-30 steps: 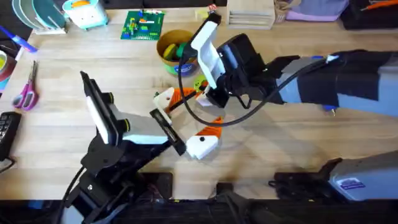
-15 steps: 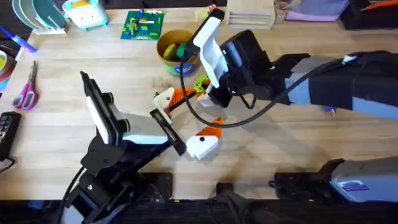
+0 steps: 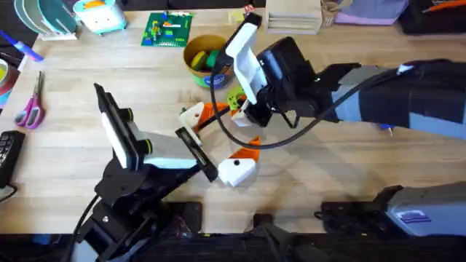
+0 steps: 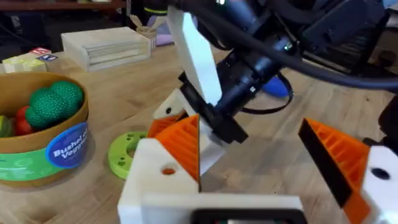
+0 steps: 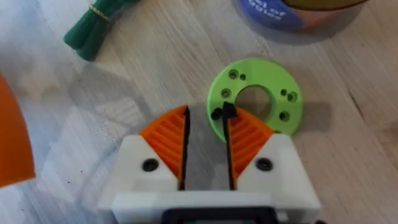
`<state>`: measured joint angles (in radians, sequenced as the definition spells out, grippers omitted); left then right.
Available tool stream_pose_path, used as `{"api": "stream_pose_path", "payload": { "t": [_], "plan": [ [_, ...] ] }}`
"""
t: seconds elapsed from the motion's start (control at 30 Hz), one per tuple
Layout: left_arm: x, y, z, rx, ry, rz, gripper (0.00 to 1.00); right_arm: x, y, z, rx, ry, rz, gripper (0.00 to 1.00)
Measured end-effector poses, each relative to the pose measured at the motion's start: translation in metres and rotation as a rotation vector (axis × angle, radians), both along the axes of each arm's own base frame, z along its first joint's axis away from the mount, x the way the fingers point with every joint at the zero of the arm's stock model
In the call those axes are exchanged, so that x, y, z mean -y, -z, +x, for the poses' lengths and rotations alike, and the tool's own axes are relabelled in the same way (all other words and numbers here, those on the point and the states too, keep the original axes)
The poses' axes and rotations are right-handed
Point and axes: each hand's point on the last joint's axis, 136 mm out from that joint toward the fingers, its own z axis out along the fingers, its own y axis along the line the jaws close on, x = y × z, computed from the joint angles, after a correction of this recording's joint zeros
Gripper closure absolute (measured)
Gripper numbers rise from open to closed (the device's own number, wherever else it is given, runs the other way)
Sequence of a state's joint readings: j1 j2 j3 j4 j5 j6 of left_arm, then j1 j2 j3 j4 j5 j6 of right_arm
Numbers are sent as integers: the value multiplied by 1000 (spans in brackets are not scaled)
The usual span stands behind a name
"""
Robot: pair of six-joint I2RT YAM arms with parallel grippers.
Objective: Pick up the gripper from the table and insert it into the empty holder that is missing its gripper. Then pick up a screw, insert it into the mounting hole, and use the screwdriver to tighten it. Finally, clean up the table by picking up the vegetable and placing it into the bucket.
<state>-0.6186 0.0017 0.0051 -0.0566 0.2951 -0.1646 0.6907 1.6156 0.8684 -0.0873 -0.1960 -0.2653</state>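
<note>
Orange ribbed pads on the right gripper (image 5: 207, 112) stand drawn close together with only a narrow slit of table showing between them. Nothing is held between them. The white finger bodies behind the pads each carry one dark hole.

Directly under and just past those tips lies the green round disc (image 5: 267, 78), flat on the wooden table (image 5: 348, 155). Its wide centre hole and several small dark holes face up, and a small black screw sits in a hole at its near rim.

Beyond the disc, farther from the tips, sits the bucket (image 5: 292, 9), showing the edge of its blue label. Off to one side of the gripper, about as far ahead as the bucket, the vegetable (image 5: 93, 28) lies on the bare wood as a dark green bundle bound with a thin yellow band. It is well apart from both the disc and the bucket, and outside the bucket.

The left gripper (image 4: 261, 162) is spread wide and holds nothing. One orange pad is on each side, and the right arm's wrist reaches down into the space just ahead of them. Past its fingers the same green disc rests just beside the bucket. The tan tub holds a round knobbly green toy and a red one.

In the overhead view both grippers meet near the table's middle, with the bucket just beyond them.
</note>
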Motion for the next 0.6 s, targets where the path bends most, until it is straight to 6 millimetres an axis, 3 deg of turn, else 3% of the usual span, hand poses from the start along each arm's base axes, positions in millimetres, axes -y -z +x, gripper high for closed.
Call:
{"api": "stream_pose_path", "payload": {
  "t": [0.3, 0.6],
  "plan": [
    [0, 0, 0, 0, 0, 0, 9, 3, 2, 3, 10, 15, -18, 629],
    [0, 0, 0, 0, 0, 0, 9, 3, 5, 3, 3, 14, -22, 658]
  ]
}}
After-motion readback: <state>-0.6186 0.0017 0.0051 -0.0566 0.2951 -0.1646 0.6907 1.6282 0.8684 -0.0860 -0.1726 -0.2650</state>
